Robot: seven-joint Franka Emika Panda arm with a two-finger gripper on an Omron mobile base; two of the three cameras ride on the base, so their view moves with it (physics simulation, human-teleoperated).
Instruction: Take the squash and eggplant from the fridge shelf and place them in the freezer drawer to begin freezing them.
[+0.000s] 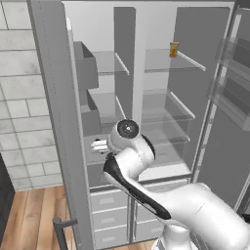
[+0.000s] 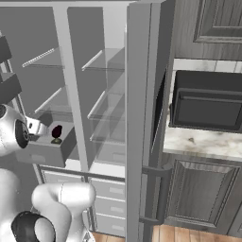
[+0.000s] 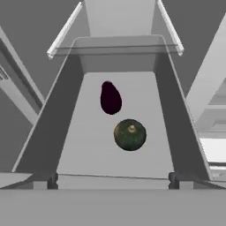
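- Up close, the gripper point(image 3: 113, 180) shows its two dark fingertips point(image 3: 53, 180) standing far apart near the bottom of the hand view, with nothing between them.
- Below and ahead of the spread tips lies the freezer drawer point(image 3: 53, 132), a grey box with tall side walls and a flat floor, pulled out of the fridge.
- Nearest the gripper on that floor sits the squash point(image 3: 130, 134), round and dark green with a small pale stem spot, slightly right of the midline between the tips.
- Just beyond it and a little to the left lies the eggplant point(image 3: 110, 98), glossy purple-black and oblong; the two are close but apart.
- From the right base view, the eggplant point(image 2: 56, 132) shows inside the open freezer drawer point(image 2: 45, 153), beside the white hand.
- Farther out, glass fridge shelves point(image 1: 166, 105) stack above the drawer.
- On the top shelf stands a small yellow-orange item point(image 1: 174, 49), well away from the gripper.
- Lowest of all, pale drawers point(image 1: 110, 200) with flat rectangular plates on their fronts sit under the fridge compartment.
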